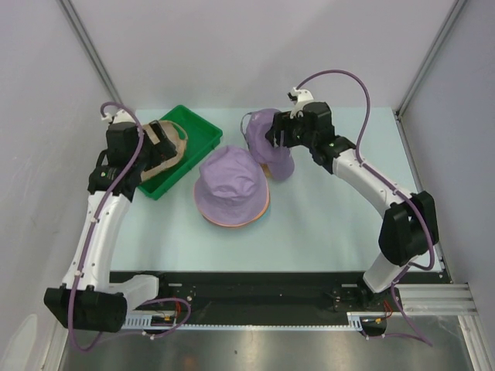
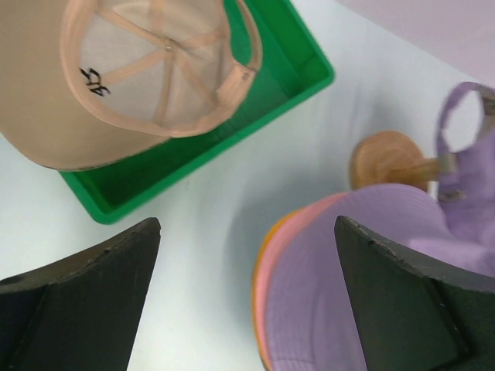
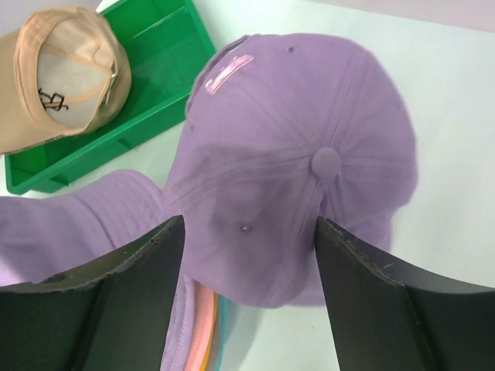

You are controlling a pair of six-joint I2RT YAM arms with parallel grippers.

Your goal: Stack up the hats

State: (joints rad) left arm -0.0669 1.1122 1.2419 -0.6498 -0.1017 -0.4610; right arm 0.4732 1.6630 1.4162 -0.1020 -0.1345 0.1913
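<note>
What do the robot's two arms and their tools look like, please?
The left arm and right arm have smooth white links joined by black joint housings. A purple cable loops along each arm up to a small white fitting near the wrist. The left tool and right tool are black, with broad, matte, wedge-shaped fingers.

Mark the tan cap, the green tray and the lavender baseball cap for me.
Tan cap [image 2: 166, 50], left wrist view, inner crown where seams meet.
Green tray [image 2: 193, 166], left wrist view, near wall.
Lavender baseball cap [image 3: 325, 161], right wrist view, top button.
</note>
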